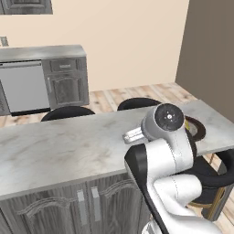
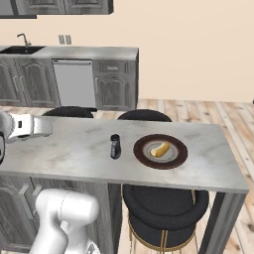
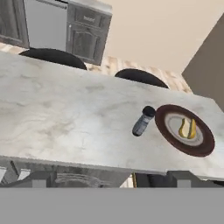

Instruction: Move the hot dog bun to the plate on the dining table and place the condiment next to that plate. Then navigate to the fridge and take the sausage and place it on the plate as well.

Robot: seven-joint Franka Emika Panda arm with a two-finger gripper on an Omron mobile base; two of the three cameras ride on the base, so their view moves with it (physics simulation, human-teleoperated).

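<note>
Right base view shows the hot dog bun (image 2: 160, 149) lying on the plate (image 2: 144, 155) and the condiment (image 2: 115, 146) upright just beside that plate on the surface (image 2: 69, 149). Sausage fetching remains. Tool (image 3: 109, 179) empty; its opening I cannot tell.

brown-rimmed plate (image 2: 144, 158); tan bun (image 2: 160, 149)

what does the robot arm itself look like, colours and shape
The arm is built of glossy white rounded segments with dark joints between them. One joint ends in a round dark grey cap with a small light centre. A white, boxy link with a dark band is in the right base view.
</note>
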